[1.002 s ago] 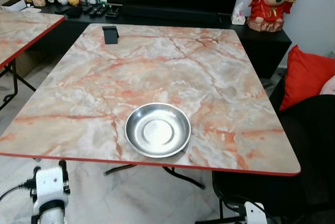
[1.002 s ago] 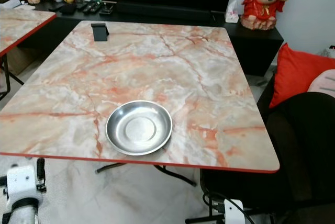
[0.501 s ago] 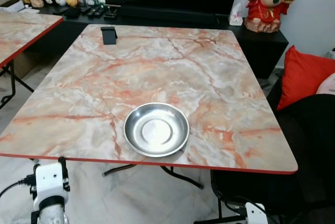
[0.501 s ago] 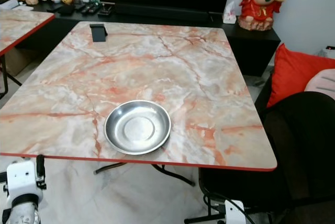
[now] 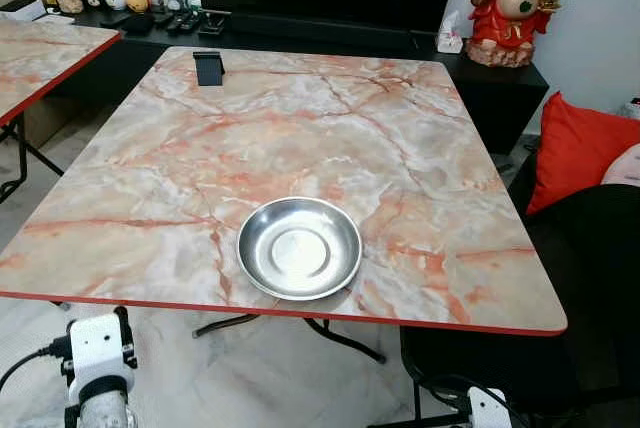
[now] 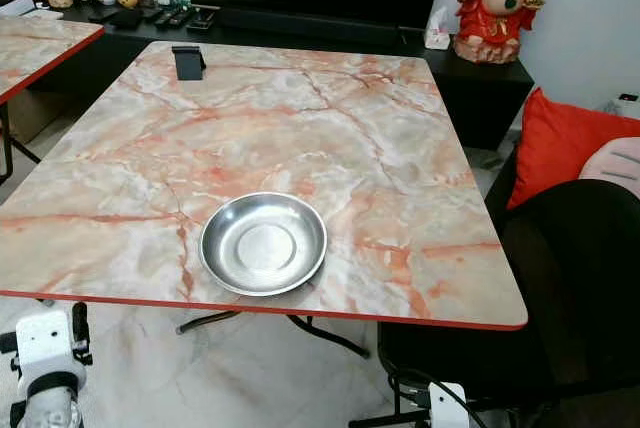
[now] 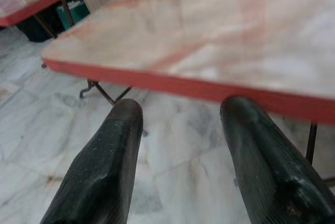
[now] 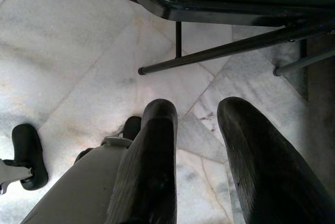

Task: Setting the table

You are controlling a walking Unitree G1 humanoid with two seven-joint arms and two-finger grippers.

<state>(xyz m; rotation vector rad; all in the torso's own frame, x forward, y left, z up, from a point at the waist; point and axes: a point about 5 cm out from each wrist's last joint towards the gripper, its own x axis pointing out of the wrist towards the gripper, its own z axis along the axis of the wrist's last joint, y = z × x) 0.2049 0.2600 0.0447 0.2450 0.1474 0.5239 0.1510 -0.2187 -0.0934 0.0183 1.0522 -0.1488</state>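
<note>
Bowl: 1 shallow steel bowl (image 5: 299,248) sits upright on the marble-patterned table (image 5: 330,138), close to the table's near red edge and a little toward the robot's left of that edge's middle; nothing lies in it.
Table: pink and grey veined top with a red rim; a small black stand (image 5: 208,66) rests near its far left corner, well apart from the bowl.
Left gripper: the left gripper (image 7: 180,111) is in front of the table's near edge, at about tabletop height, off its near left corner; its 2 black fingers (image 7: 112,150) are spread wide with only floor between them, holding nothing. The wrist view looks forward and down along them at the red rim.
Bowl to left gripper: the bowl lies on the tabletop ahead of and to the right of this gripper, apart from it, no contact.
Right gripper: the right gripper (image 8: 196,111) hangs low beside the table's near right corner, pointing down at the pale marble floor (image 8: 68,51) by the black chair (image 6: 560,278); its 2 fingers stand apart, empty.
Behind the table: a black cabinet (image 5: 300,33) carries a dark screen, small figures and a red statue (image 5: 515,3); a red cushion (image 5: 580,143) lies off the table's right side.
Second table: another table (image 5: 45,48) with the same top stands to the left.
</note>
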